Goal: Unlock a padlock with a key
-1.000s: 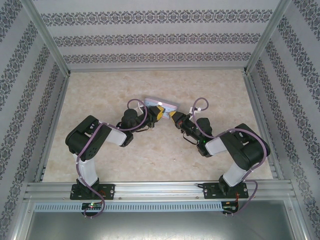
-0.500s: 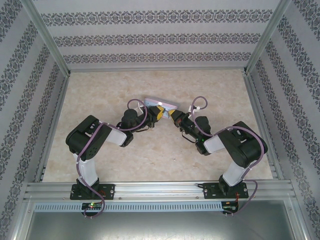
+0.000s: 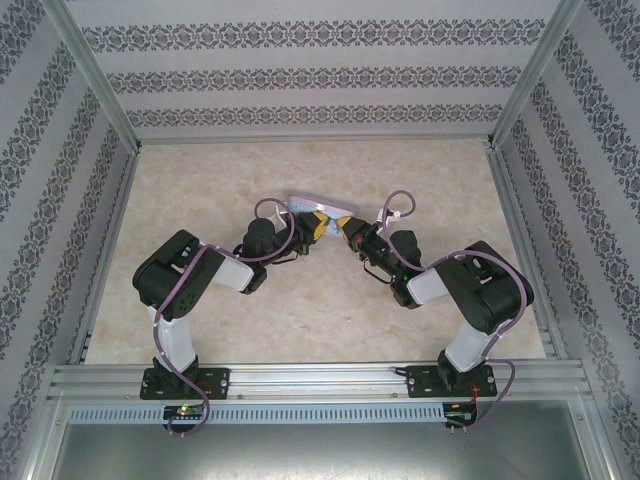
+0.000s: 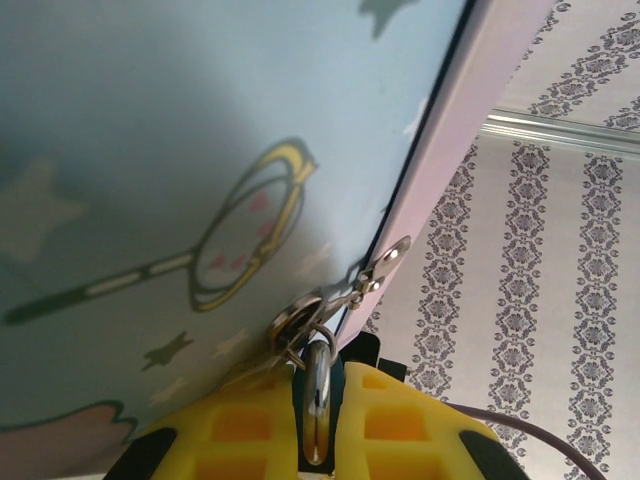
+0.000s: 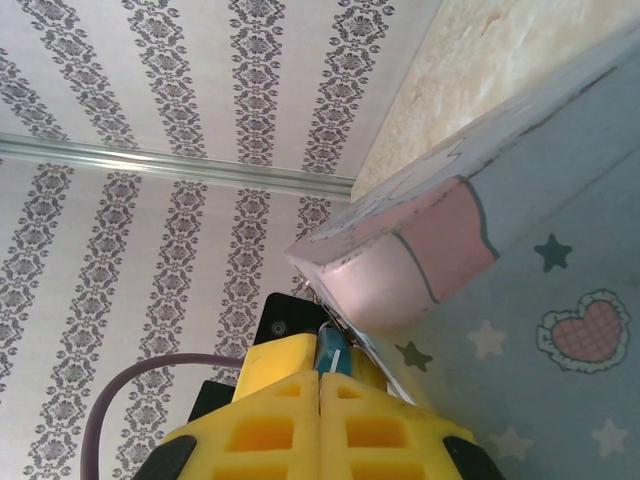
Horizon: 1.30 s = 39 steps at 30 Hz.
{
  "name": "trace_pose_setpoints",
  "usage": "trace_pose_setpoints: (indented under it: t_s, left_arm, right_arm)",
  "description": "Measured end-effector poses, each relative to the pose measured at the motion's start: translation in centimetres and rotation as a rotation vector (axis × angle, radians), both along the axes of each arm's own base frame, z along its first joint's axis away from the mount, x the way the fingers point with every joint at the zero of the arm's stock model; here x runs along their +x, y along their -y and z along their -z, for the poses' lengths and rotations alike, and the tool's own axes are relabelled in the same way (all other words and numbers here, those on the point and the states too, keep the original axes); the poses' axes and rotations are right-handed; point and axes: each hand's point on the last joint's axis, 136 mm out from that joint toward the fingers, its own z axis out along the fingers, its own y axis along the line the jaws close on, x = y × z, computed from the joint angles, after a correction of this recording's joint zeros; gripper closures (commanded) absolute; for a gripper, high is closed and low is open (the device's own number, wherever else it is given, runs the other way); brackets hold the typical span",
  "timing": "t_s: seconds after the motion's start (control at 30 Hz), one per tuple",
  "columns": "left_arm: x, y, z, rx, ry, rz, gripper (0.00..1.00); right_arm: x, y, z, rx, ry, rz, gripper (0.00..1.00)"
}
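Marbled tabletop (image 3: 200, 190) held a pastel-blue tin box (image 3: 335, 210). Left gripper (image 4: 318, 372) clamped the bluish padlock; right gripper (image 5: 318, 378) sat closed by it.

My arms both reach forward, elbows bent outward, wrists turned inward, tips nearly meeting. My left gripper (image 3: 318, 228) pinches the padlock (image 4: 317, 400), pads slightly apart. My right gripper (image 3: 345, 228) is fully closed, pads pressed together.

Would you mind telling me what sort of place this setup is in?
Probably a lab test booth: a marble-look table boxed in by patterned wall panels and metal frame rails.
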Motion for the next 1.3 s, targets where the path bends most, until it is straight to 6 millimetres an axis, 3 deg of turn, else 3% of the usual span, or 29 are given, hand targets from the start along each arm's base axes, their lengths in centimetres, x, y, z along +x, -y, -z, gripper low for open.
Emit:
trace_pose_setpoints:
  t_s: [1.3]
  left_arm:
    - [0.2, -0.1, 0.0, -0.004, 0.007, -0.014, 1.00]
  right_arm:
    - [-0.6, -0.2, 0.9, -0.011, -0.021, -0.011, 1.00]
